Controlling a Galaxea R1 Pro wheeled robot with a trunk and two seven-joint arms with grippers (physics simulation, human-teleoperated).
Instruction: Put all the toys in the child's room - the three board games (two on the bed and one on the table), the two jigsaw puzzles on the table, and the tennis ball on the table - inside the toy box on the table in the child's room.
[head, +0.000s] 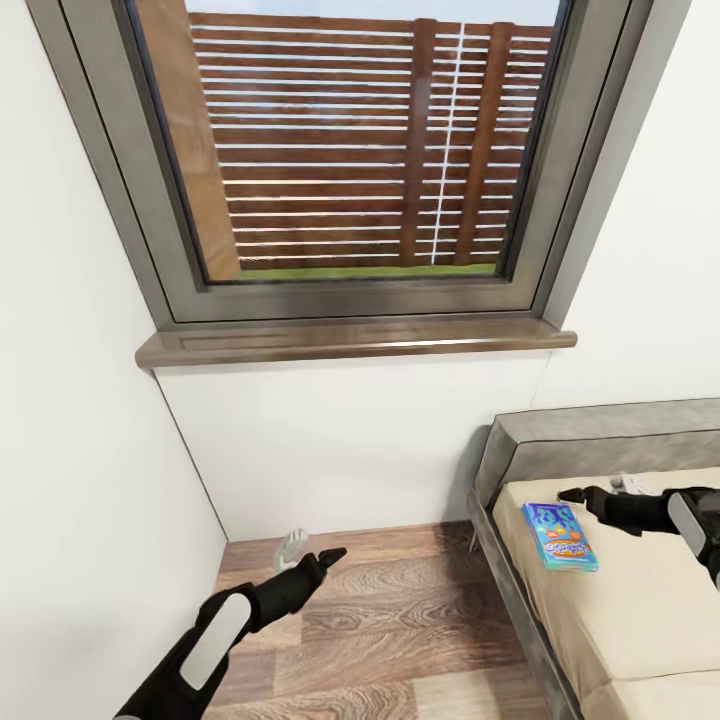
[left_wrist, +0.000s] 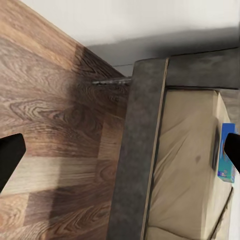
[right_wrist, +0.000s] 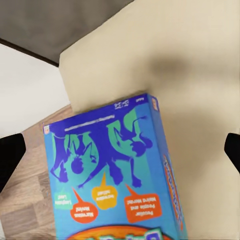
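A blue board game lies flat on the beige mattress of the bed, close to the grey headboard and the bed's left edge. My right gripper hovers just above and beyond the box, open, with nothing between its fingers. In the right wrist view the blue board game lies below the widely spread fingertips. My left gripper is open and empty over the wood-plank floor, left of the bed. The left wrist view shows the bed's grey frame and the blue board game.
A tall dark-framed window with a brown sill is set in the white wall ahead. Another white wall closes the left side, forming a corner. The plank floor runs between that wall and the bed.
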